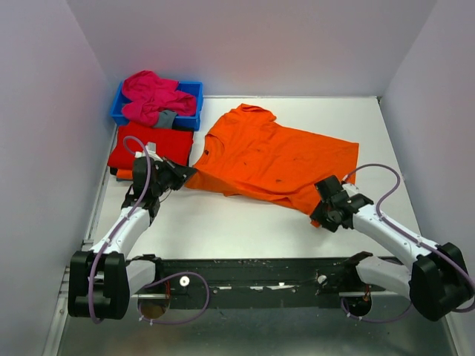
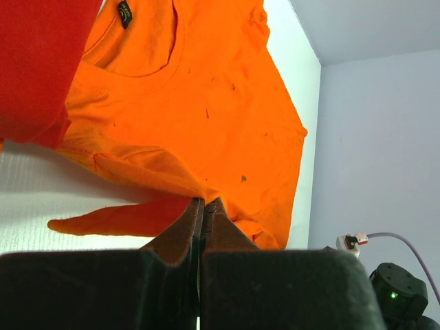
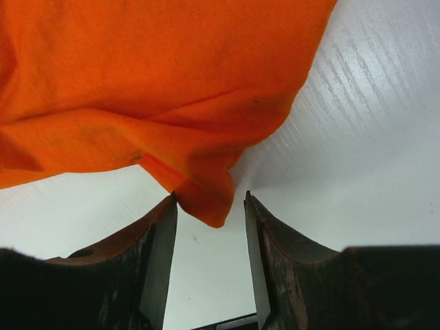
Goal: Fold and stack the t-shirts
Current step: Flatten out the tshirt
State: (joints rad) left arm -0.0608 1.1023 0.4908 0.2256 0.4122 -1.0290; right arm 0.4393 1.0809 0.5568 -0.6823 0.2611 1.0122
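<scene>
So, white table (image 1: 245, 222) with a big bright orange cloth t-shirt (image 1: 274, 159) spread flat across the middle, collar toward the left side. At the far left there's a folded red cloth t-shirt (image 1: 152, 144), and just beyond it a crumpled magenta-pink cloth t-shirt (image 1: 152, 96) sits in a blue plastic bin (image 1: 194, 93). The left gripper (image 2: 204, 201) has its fingers pressed together on the orange shirt's near-left edge. The right gripper (image 3: 210, 196) has its fingers apart, with the shirt's near-right corner sitting between them, not pinched.
</scene>
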